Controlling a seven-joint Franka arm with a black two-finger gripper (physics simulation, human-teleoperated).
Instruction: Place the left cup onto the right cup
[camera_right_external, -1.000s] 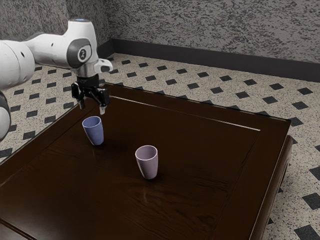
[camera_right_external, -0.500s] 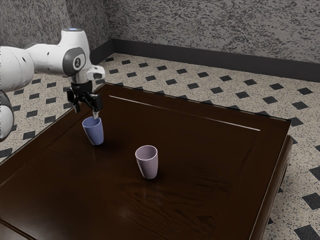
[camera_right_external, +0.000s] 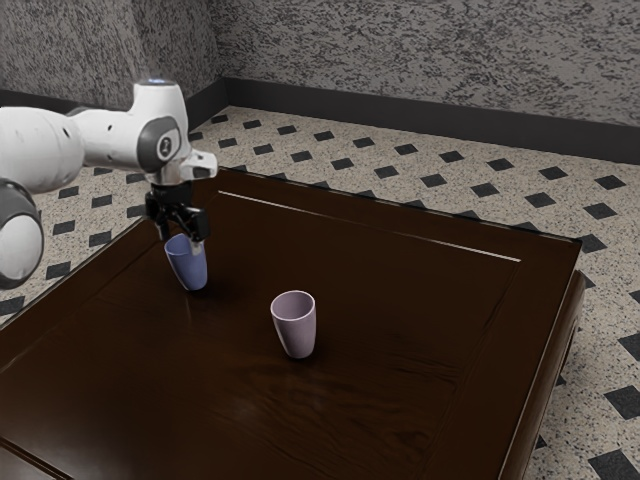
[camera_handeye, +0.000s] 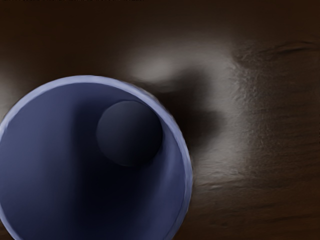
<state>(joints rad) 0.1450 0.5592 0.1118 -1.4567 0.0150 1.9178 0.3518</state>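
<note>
gripper (camera_right_external: 183, 240): at blue cup (camera_right_external: 189, 268) rim, can't tell if open or closed
risk: off-centre grab tips it, or stacking knocks lilac cup (camera_right_external: 293, 322) over

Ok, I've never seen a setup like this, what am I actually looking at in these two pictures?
It's a simulated white robot arm with a black grasping tool at its end. One picture comes from a camera beside the arm, looking across a dark wooden table. The other comes from a camera on the arm's hand, looking down into the blue cup. Two cups stand upright and apart on the table: the blue one and a lilac cup. The tool is down at the blue cup's rim; whether it grips it yet I cannot tell.
</note>
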